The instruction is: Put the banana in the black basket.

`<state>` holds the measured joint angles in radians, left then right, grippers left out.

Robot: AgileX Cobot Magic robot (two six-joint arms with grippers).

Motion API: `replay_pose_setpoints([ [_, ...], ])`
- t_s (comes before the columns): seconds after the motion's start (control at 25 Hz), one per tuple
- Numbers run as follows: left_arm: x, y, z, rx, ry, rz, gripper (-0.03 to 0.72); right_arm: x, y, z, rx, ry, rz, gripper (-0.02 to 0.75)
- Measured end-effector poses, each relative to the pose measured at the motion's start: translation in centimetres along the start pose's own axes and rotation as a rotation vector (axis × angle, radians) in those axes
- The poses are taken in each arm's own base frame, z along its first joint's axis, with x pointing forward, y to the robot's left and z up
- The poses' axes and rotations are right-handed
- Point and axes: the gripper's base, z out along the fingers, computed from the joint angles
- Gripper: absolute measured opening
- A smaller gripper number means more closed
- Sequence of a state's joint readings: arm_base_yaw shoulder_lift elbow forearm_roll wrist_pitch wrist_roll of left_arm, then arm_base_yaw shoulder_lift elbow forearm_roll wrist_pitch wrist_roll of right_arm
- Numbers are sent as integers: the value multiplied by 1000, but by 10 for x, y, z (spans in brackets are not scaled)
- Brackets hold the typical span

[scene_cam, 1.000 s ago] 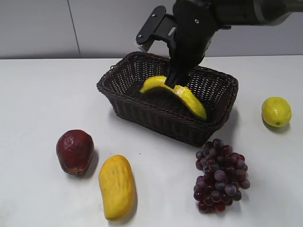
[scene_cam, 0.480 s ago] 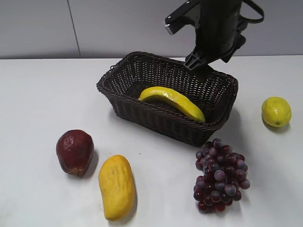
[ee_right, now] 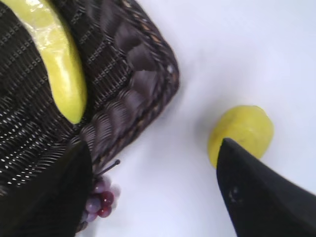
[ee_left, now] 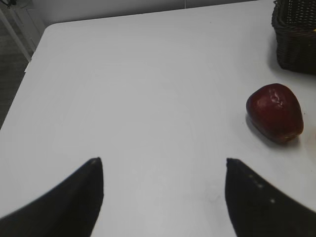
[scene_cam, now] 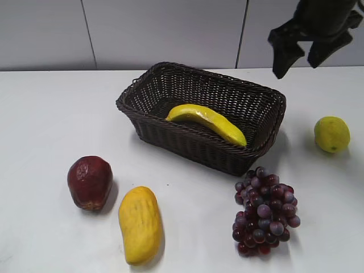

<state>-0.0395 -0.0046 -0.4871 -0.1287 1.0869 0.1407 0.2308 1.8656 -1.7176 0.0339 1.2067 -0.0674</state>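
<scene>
The long yellow banana (scene_cam: 207, 121) lies inside the black basket (scene_cam: 149, 125) at the middle of the table, touched by no gripper. It also shows in the right wrist view (ee_right: 58, 64), in the basket (ee_right: 133, 74). My right gripper (scene_cam: 298, 51) is open and empty, raised above the table to the right of the basket; in the right wrist view (ee_right: 154, 148) its fingers frame bare table. My left gripper (ee_left: 164, 165) is open and empty over bare table at the left. A basket corner (ee_left: 296, 34) shows at that view's top right.
A red apple (scene_cam: 90, 182) and a yellow mango (scene_cam: 140, 224) lie at the front left. Purple grapes (scene_cam: 264, 211) lie in front of the basket. A lemon (scene_cam: 331, 134) sits at the right. The apple (ee_left: 275, 112) shows in the left wrist view, the lemon (ee_right: 242, 129) and grapes (ee_right: 101, 197) in the right.
My right gripper let go of the banana, which now lies in the basket. The gripper rose and moved right, away from the basket. The fruits on the table have not moved.
</scene>
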Motion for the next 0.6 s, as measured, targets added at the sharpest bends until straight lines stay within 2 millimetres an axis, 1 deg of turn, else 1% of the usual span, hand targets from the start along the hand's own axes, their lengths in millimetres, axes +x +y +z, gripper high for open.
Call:
replay_pose_setpoints([
  [0.12, 0, 0, 0, 0, 0, 0, 569, 7, -17, -15, 12, -25, 44, 594],
  [0.2, 0, 0, 0, 0, 0, 0, 569, 14, -24, -24, 18, -35, 65, 594],
  [0.28, 0, 0, 0, 0, 0, 0, 569, 24, -26, -34, 24, -41, 73, 594],
  [0.36, 0, 0, 0, 0, 0, 0, 569, 37, -24, -42, 24, -39, 72, 594],
  [0.48, 0, 0, 0, 0, 0, 0, 569, 61, -20, -51, 22, -26, 72, 594],
  [0.6, 0, 0, 0, 0, 0, 0, 569, 90, -16, -55, 19, 1, 66, 594],
])
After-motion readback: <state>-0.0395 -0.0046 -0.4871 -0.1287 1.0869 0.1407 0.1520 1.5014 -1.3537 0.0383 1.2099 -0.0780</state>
